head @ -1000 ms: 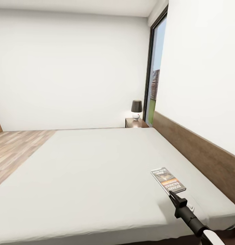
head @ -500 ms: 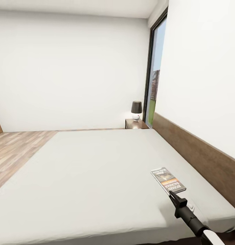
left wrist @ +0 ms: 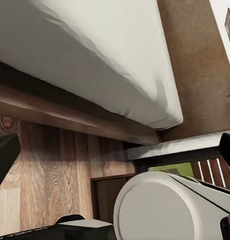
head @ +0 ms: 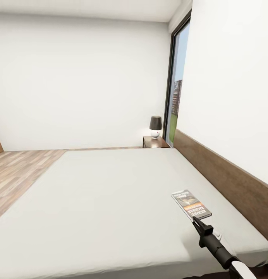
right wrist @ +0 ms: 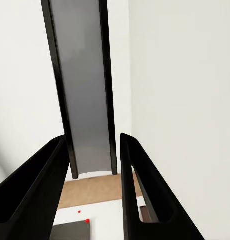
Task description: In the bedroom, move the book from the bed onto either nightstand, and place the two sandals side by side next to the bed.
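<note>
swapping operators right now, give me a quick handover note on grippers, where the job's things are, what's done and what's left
Right gripper: holding the small pale paperback book with the orange band.
Left gripper: fingers apart, nothing between them, down by the bed frame.
Book is held above the grey-beige mattress of the dark-framed bed, near the brown headboard.
Dark reddish-brown nightstand, holding a dark-shaded lamp, stands beyond the bed's far side.
Done: book picked up from the bed.
Left: book to nightstand; find and pair the sandals.
</note>
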